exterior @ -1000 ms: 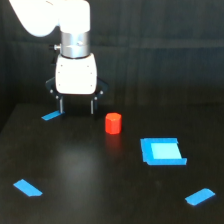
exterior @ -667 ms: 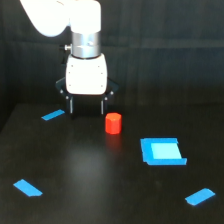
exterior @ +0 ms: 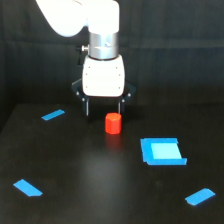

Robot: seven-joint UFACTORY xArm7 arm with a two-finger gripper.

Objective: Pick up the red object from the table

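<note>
The red object point(exterior: 113, 123) is a short red-orange cylinder standing upright on the black table point(exterior: 90, 185). My gripper point(exterior: 104, 111) hangs from the white arm just behind and a little above it. Its two dark fingers point(exterior: 87, 107) point down and are spread apart, with nothing between them. The cylinder sits in front of the gap, slightly toward the exterior view's right. The fingertips are apart from it.
A blue square patch point(exterior: 162, 151) lies to the exterior view's right of the cylinder. Blue tape strips lie at the back left point(exterior: 53, 114), the front left point(exterior: 27, 187) and the front right point(exterior: 199, 196). A dark curtain hangs behind the table.
The arm and gripper have moved toward the exterior view's right, from beside the cylinder to just behind it. The cylinder has not moved.
</note>
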